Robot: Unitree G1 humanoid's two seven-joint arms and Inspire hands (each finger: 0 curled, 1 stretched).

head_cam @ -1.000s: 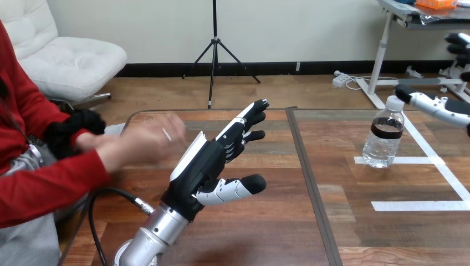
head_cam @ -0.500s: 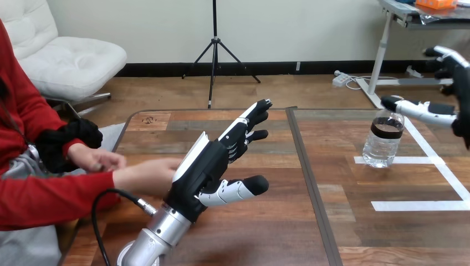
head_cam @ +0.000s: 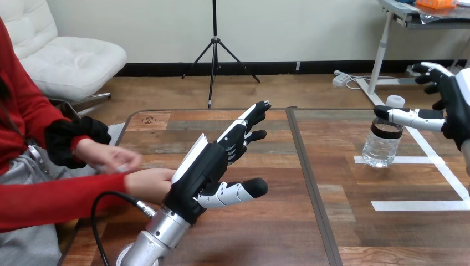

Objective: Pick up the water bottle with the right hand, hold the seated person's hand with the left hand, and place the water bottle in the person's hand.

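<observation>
Head view. Water bottle (head_cam: 382,141) upright on the desk (head_cam: 266,233), toward the far right corner, its base on a strip of white tape (head_cam: 359,160). Right hand (head_cam: 451,105) just beside it at the right edge, level with the cap and neck. Fingers spread apart and clamped on nothing, thumb stretched across in front of the neck; cannot tell whether the thumb touches the bottle.

Left hand (head_cam: 208,166) raised over the left half of the desk, toward the near edge. Fingers straight and apart, thumb out, holding nothing. Person's nearer hand (head_cam: 147,182) just behind the back of that hand, reaching in from the left edge. Touching or not, cannot tell; no fingers curled round it. Person's farther hand (head_cam: 105,156) a little beyond, by the left edge.

Judged step: the reach for the pick-up, grasp not yet made. Next, probably: bring the right palm against the bottle's body, close the fingers round its smooth wall, lift straight up. Also turn the left palm toward the person's nearer hand before carrying the bottle across.
</observation>
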